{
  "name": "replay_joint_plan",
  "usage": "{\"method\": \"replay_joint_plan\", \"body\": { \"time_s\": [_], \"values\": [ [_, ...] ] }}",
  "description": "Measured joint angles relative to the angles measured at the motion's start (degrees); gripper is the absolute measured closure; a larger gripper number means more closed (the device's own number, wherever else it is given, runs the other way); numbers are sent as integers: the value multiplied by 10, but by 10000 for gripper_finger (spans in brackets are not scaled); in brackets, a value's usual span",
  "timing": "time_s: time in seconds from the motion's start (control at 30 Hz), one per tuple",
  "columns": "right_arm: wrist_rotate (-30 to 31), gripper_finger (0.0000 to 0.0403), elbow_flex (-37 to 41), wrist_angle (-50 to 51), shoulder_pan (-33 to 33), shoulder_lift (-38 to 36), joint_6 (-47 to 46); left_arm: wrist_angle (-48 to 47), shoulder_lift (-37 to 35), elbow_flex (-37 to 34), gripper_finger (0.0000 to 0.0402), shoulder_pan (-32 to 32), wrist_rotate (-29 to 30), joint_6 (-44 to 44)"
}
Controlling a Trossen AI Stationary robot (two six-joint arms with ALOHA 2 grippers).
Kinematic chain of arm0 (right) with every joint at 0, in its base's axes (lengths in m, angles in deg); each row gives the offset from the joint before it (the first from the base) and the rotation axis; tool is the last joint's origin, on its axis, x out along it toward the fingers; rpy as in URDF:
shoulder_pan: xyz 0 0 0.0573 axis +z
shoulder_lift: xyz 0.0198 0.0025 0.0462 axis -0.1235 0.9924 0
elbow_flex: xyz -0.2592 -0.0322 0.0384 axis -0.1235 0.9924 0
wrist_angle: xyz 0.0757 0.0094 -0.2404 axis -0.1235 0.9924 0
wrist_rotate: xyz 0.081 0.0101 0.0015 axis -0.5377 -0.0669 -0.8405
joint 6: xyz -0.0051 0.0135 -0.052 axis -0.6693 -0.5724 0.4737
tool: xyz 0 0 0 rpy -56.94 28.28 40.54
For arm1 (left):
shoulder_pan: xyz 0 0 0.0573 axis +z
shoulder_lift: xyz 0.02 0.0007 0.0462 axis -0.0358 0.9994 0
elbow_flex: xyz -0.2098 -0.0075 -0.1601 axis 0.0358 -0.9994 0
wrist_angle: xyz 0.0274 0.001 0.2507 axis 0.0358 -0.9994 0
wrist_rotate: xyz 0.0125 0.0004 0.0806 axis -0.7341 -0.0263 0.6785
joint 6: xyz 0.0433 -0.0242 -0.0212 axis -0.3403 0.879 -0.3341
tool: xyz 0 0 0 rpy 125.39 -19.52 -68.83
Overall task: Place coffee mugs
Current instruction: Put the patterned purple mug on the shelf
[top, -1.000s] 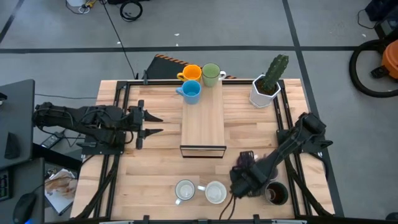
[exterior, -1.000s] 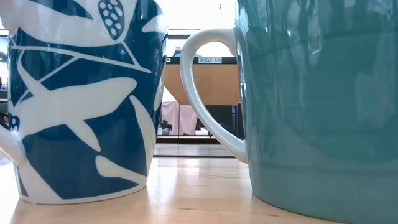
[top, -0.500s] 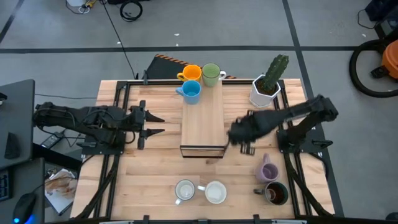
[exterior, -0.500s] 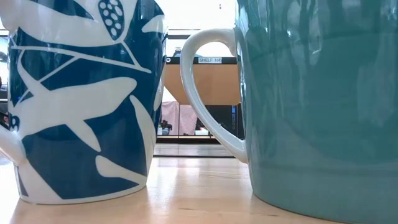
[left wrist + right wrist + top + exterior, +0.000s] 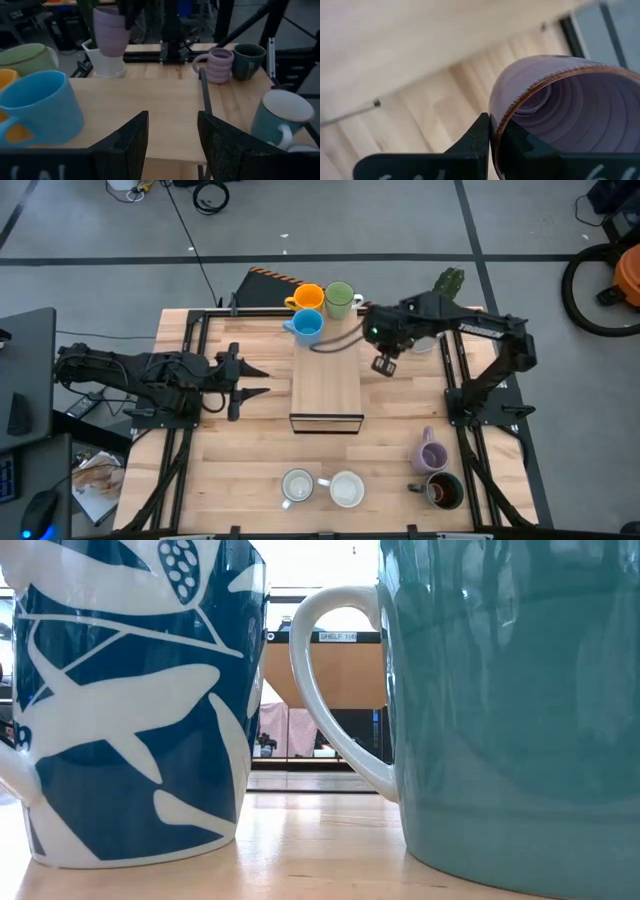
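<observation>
A purple mug (image 5: 560,110) hangs in the air, pinched by its rim between the fingers of the right gripper (image 5: 492,132), one finger inside the mug and one outside. From the left wrist view the same mug (image 5: 111,31) hangs upright above the far part of the table, in front of the white planter (image 5: 105,62). From above, the right arm reaches from its base at the table's right edge toward the back centre, its forearm lying across the planter, and its gripper (image 5: 384,364) sits just right of the raised wooden shelf (image 5: 326,385) that runs down the middle of the table (image 5: 250,470).

At the far end of the shelf stand an orange mug (image 5: 306,298), a green mug (image 5: 339,300) and a blue mug (image 5: 305,327), close together. A second purple mug (image 5: 431,453) and a dark mug (image 5: 443,490) stand near the right front corner. A blue-and-white patterned mug and a teal mug stand side by side at the front edge; they fill the low view.

The left arm lies stretched out level over the table's left side, pointing toward the shelf. The left gripper (image 5: 248,380) holds nothing, and its fingers (image 5: 227,150) are spread apart.
</observation>
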Motion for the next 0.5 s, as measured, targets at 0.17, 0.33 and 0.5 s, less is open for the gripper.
{"method": "replay_joint_plan", "body": {
  "time_s": [0.17,0.33,0.5],
  "values": [
    [-15,372,-93,-3,-21,65,70,6,0,0,226,0,32,-2],
    [-53,372,-166,-8,-41,130,120,5,0,0,226,0,41,-8],
    [-78,372,-203,-7,-58,181,147,5,0,0,226,0,42,-21]
  ]
}}
